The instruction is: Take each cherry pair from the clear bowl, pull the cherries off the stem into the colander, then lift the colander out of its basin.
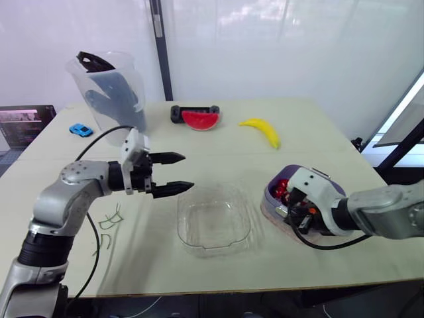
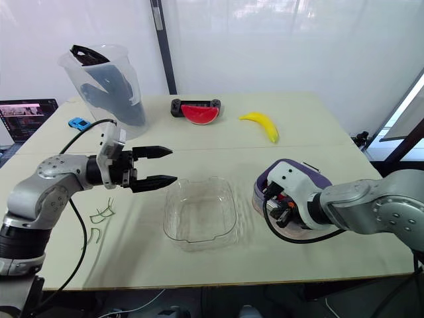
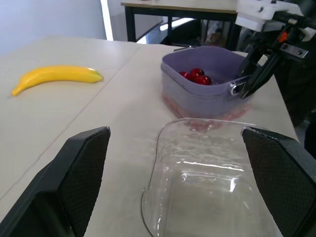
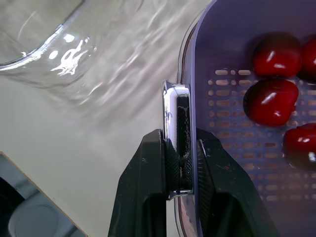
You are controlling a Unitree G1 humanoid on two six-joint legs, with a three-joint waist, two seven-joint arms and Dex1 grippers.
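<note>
The clear bowl [image 1: 215, 222] sits empty in the middle of the table. To its right stands the purple colander [image 3: 207, 81] in its clear pinkish basin [image 1: 271, 213], with several red cherries [image 4: 270, 101] inside. My right gripper [image 4: 180, 170] is shut on the colander's metal handle [image 4: 177, 106] at its near rim. My left gripper [image 1: 177, 173] hovers open just left of the clear bowl, above the table, holding nothing. Green stems [image 1: 109, 222] lie on the table near my left arm.
At the back of the table lie a yellow banana [image 1: 263, 130], a watermelon slice [image 1: 200, 119] by a black object [image 1: 176, 112], a large clear pitcher [image 1: 109, 89] and a small blue toy car [image 1: 81, 130]. The table's front edge runs close below the bowl.
</note>
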